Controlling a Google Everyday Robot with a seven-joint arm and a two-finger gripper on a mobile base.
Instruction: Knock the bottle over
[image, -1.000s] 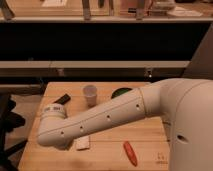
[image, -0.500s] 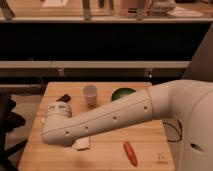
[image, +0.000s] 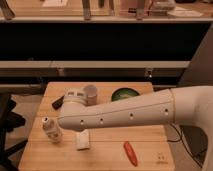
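The bottle (image: 51, 130) is small and whitish-beige with a white cap. It stands upright near the left edge of the wooden table (image: 105, 155). My thick white arm (image: 120, 116) reaches across the table from the right, and its rounded joint (image: 75, 106) ends just right of and above the bottle. The gripper itself does not show; it is hidden behind the arm or out of view.
A clear plastic cup (image: 90, 93) stands at the back, beside the arm joint. A green bowl (image: 124, 94) sits at the back right. A flat pale block (image: 82, 140) lies right of the bottle. An orange-red carrot-like thing (image: 130, 152) lies at the front. A dark object (image: 58, 102) lies at the back left.
The arm's rounded end has moved right and toward the back, uncovering the bottle, which now shows standing upright at the left.
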